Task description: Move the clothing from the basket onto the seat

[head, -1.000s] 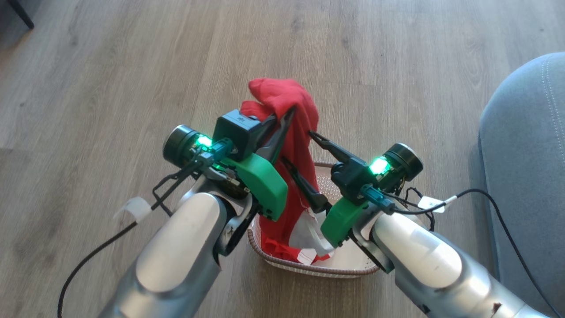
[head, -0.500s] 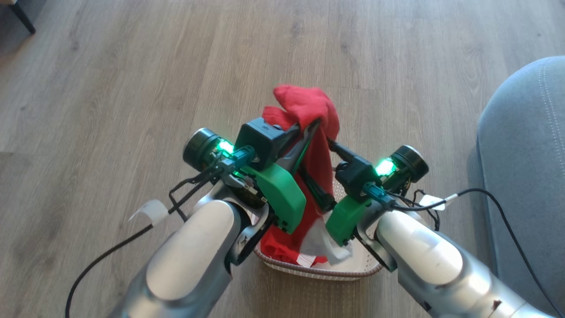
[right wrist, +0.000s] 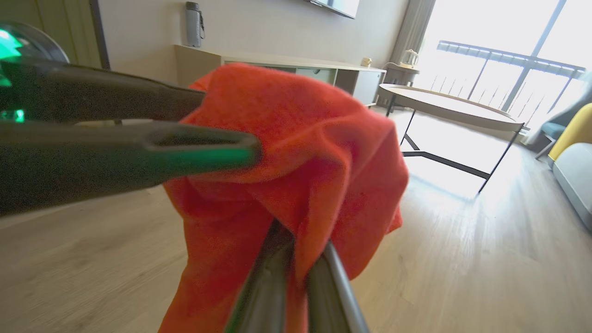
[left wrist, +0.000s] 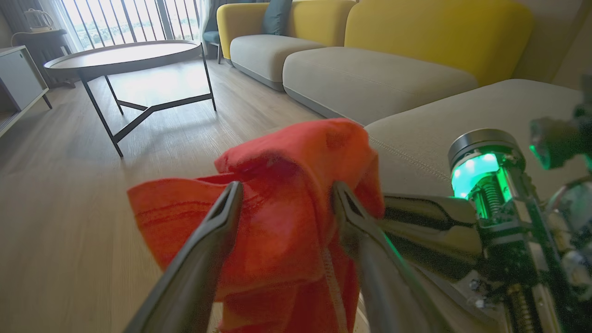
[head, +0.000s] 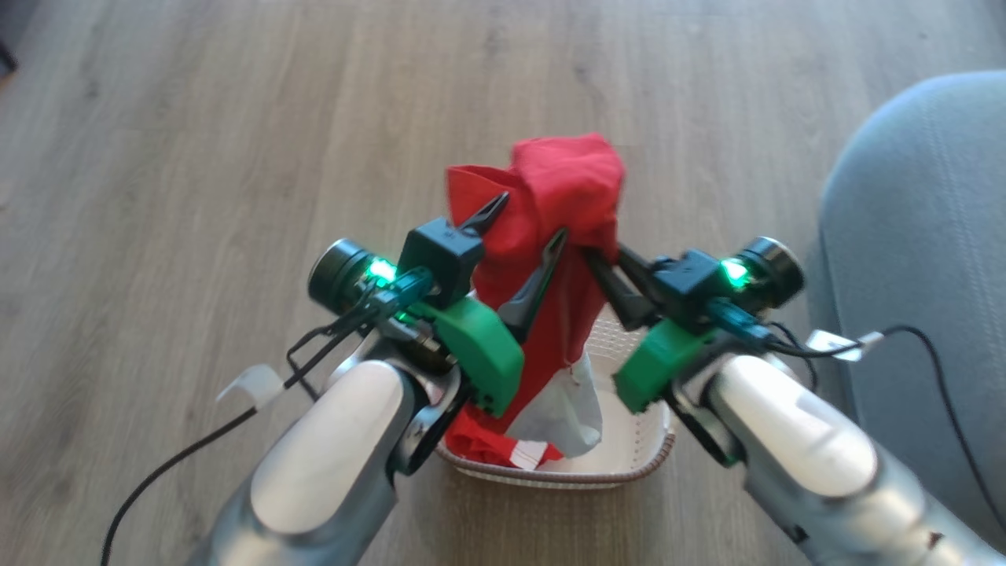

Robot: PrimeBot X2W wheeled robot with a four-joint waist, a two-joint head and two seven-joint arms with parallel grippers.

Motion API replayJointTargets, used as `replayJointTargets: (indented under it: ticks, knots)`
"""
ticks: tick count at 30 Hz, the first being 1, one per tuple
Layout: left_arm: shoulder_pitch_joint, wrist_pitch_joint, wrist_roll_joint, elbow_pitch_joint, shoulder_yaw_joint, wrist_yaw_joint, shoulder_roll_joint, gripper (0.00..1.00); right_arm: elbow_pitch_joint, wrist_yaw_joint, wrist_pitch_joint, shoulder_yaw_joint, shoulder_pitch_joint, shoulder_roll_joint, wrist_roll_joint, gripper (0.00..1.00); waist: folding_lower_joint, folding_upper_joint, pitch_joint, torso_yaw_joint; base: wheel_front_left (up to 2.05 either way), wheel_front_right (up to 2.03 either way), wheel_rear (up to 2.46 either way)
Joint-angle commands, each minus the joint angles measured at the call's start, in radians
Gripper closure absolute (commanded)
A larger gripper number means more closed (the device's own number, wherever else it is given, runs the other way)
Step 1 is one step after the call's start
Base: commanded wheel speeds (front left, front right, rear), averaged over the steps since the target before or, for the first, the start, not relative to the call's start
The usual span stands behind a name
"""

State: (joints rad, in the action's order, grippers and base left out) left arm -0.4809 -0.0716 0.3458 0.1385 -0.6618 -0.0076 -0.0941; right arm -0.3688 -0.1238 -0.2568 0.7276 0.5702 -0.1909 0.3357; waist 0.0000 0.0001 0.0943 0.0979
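Your right gripper (head: 599, 259) is clamped on the clothing (head: 566, 181) near its top; your left gripper (head: 533, 216) stands wide open astride it. Judged soft, limp and light: grip bunched folds.

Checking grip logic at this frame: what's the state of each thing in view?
left gripper: jaws open, clothing between them
right gripper: jaws shut on the clothing
clothing: lifted, hanging, lower end in the basket
basket: upright on the floor
seat: no clothing on it yet
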Motion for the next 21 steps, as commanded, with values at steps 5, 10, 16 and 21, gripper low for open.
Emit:
replayJointTargets:
  ticks: [5,10,16,21]
  knots:
    - [-0.009,0.037,0.004,0.006,0.049,0.011,-0.031,0.0,0.09,-0.007,-0.005,-0.054,-0.056,-0.047,0.004,1.0,0.0,-0.0001,0.008,-0.075,0.0,0.0,0.0]
    - [0.017,0.057,0.004,0.006,0.04,0.014,-0.042,0.0,0.166,-0.007,-0.004,-0.111,-0.115,-0.093,-0.005,1.0,0.0,-0.0001,0.007,-0.173,0.0,0.0,0.0]
    - [0.079,0.063,0.006,-0.028,0.019,0.021,-0.058,0.0,0.238,-0.007,0.018,-0.163,-0.182,-0.125,-0.013,1.0,0.0,-0.0001,0.0,-0.286,0.0,0.0,0.0]
    - [0.115,0.058,0.007,-0.072,0.004,0.024,-0.073,0.0,0.292,-0.007,0.044,-0.198,-0.227,-0.149,-0.018,1.0,0.0,-0.0001,0.008,-0.372,0.0,0.0,0.0]
